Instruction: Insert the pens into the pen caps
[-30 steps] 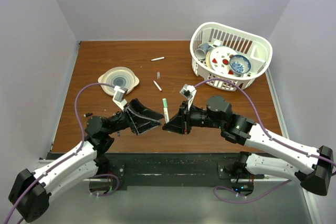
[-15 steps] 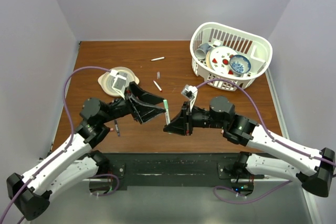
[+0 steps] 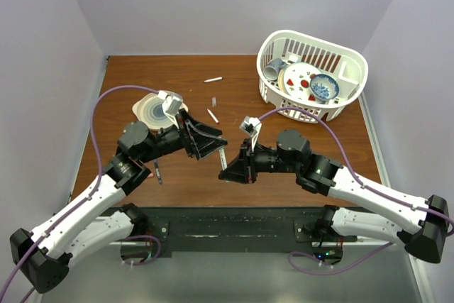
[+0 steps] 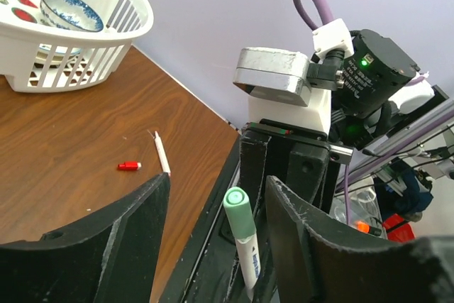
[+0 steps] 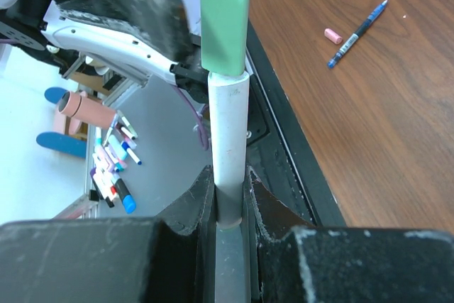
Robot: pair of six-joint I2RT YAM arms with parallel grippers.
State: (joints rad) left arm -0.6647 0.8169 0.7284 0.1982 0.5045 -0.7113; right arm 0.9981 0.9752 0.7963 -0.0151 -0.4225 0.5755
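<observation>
- A brown table (image 3: 142,76) between pale walls carries a white basket (image 3: 352,69) at far right and a ringed dish (image 3: 147,111) at left. The two arms meet above the table's near middle.
- The right gripper (image 5: 228,191) is clenched on the white barrel of a pen (image 5: 228,133). A green cap (image 5: 225,19) is already seated on the pen's free end.
- The left gripper (image 4: 218,186) stands released, its fingers (image 4: 106,246) flanking the cap without touching it.
- Top view: the pen is a short sliver between the gripper tips, its cap largely hidden by the left fingers.
- Left wrist view: the pen stands upright, cap uppermost. Only here does a red cap (image 4: 129,166) appear, lying near a loose white pen (image 4: 162,154).
- Right wrist view: the pen's long axis runs straight out from the jaws, cap end away from the wrist and toward the left gripper. Only here can a blue pen (image 5: 358,33) and the pink cap (image 5: 333,35) just beside it be told by colour.
- Against one second earlier: the left arm has swung away from the near edge, so its wrist now overlaps more of the dish and the blue pen is uncovered. The right gripper's clamp is unchanged, and the held pen has barely shifted.
</observation>
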